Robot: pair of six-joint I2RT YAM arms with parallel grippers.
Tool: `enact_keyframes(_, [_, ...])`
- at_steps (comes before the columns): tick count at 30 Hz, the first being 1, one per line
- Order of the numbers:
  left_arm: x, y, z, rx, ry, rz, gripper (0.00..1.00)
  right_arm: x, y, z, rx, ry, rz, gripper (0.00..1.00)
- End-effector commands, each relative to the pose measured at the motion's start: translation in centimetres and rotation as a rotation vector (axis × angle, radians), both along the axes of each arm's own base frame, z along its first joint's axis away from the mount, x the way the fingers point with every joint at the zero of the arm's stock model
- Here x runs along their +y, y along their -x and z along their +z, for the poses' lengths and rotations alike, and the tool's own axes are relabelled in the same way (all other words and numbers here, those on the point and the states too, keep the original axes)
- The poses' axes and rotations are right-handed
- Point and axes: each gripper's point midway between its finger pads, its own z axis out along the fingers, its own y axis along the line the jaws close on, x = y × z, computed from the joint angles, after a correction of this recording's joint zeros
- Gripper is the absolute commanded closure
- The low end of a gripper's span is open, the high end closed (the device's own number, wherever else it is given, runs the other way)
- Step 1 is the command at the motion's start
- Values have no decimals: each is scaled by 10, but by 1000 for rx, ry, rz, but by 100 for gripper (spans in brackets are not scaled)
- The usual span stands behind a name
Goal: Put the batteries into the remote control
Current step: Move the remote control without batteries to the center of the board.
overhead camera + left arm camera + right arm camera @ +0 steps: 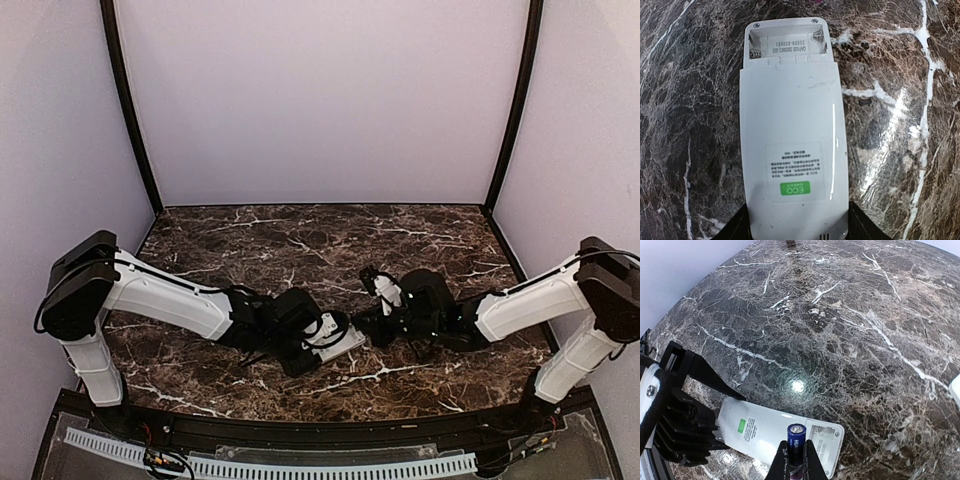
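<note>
At desk (850,340) centre, left hand (799,234) clamps the remote control (790,140) by its label end, back up, long axis roughly left-right. Its open battery bay (822,432) points toward the right hand (796,462), closed on a blue battery (796,437) just beside it.

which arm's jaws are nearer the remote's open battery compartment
Right. The right arm holds a battery in its jaws close by the battery compartment; the left arm grips the remote control at its opposite end, by the ECO sticker.
</note>
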Motion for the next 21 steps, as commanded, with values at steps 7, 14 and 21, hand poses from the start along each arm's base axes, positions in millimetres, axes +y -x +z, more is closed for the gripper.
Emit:
enact_keyframes(7, [37, 26, -48, 179, -175, 52, 100, 17, -17, -13, -26, 55, 103, 100])
enact_keyframes(14, [38, 27, -51, 199, -172, 54, 100, 15, -26, -28, -13, 100, 93, 100])
enact_keyframes(21, [38, 25, -51, 200, -168, 53, 100, 13, -32, -37, -31, 163, 101, 100])
